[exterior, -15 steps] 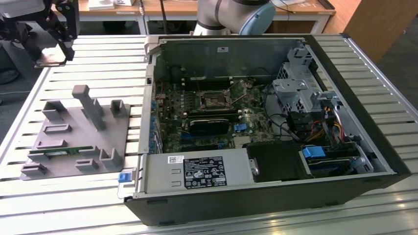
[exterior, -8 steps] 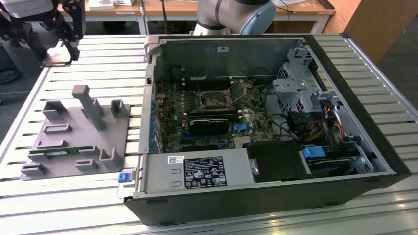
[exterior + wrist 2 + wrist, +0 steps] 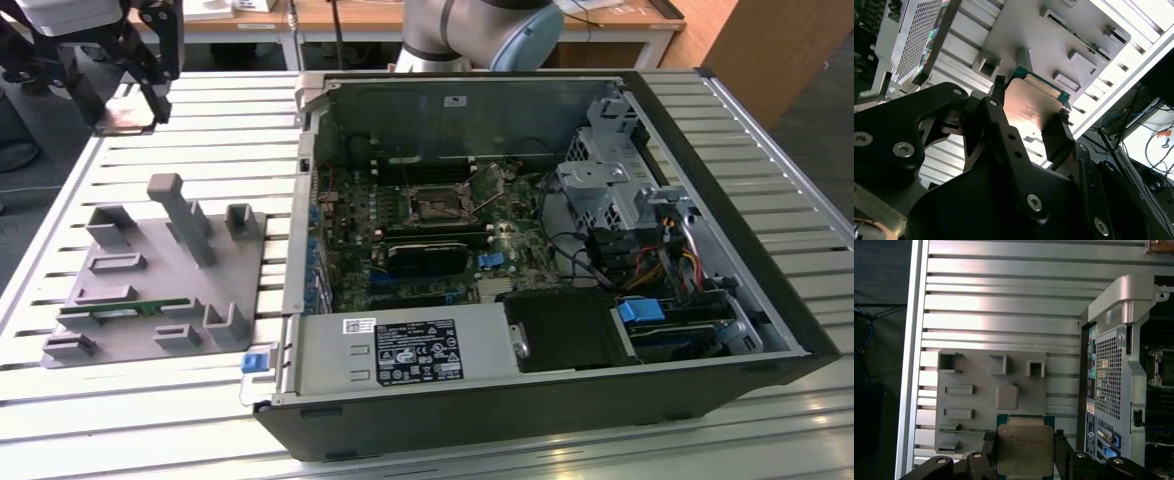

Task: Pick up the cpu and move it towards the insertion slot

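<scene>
We see a table (image 3: 147, 410) of pale aluminium slats, with bright glare lying across them. In the exterior view, a wooden desk (image 3: 360, 14) on white legs stands beyond its far edge. A brown wooden panel (image 3: 787, 50) rises past the far corner, above grey floor (image 3: 817, 150). In the second wrist view, cables (image 3: 1119, 120) trail off the table's edge.

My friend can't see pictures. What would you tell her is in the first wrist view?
The black gripper grips the cpu, a square silver chip, by two opposite edges. Beyond it a grey parts holder lies on a slatted metal table, next to an open computer case.
</scene>
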### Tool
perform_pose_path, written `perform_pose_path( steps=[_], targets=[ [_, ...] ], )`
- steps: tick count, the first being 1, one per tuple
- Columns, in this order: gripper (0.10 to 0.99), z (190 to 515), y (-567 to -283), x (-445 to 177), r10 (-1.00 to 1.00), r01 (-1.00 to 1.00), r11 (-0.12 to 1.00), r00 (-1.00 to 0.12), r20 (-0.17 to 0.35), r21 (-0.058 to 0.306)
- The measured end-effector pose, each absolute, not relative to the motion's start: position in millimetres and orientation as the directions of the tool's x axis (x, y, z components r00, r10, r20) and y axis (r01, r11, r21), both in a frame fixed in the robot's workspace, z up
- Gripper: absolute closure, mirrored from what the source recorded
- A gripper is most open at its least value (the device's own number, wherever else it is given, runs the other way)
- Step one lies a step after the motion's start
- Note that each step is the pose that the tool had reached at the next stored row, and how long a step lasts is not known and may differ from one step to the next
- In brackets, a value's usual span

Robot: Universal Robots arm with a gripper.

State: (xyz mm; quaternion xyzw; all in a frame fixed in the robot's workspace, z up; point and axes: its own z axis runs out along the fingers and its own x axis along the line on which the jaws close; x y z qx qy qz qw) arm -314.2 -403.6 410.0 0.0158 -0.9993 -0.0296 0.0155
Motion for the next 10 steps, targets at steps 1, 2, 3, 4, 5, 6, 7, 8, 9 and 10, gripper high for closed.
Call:
perform_pose_path(
  steps=[1, 2, 3, 4, 5, 6, 7, 8, 9, 10],
  targets=[
    [0.541, 410.0, -403.6, -313.3, -0.032, -0.031, 0.998, -0.999, 0.030, 0.060],
    [0.541, 410.0, -403.6, -312.4, -0.032, -0.031, 0.998, -0.999, 0.030, 0.060],
    [0.541, 410.0, -403.6, -311.4, -0.032, -0.031, 0.998, -0.999, 0.030, 0.060],
    [0.541, 410.0, -403.6, -310.5, -0.032, -0.031, 0.998, -0.999, 0.030, 0.060],
    [0.541, 410.0, -403.6, -309.7, -0.032, -0.031, 0.998, -0.999, 0.030, 0.060],
    [0.541, 410.0, -403.6, -309.0, -0.032, -0.031, 0.998, -0.999, 0.030, 0.060],
    [0.541, 410.0, -403.6, -308.4, -0.032, -0.031, 0.998, -0.999, 0.030, 0.060],
    [0.541, 410.0, -403.6, -307.8, -0.032, -0.031, 0.998, -0.999, 0.030, 0.060],
    [0.541, 410.0, -403.6, -307.3, -0.032, -0.031, 0.998, -0.999, 0.030, 0.060],
    [0.541, 410.0, -403.6, -306.9, -0.032, -0.031, 0.998, -0.999, 0.030, 0.060]
  ],
)
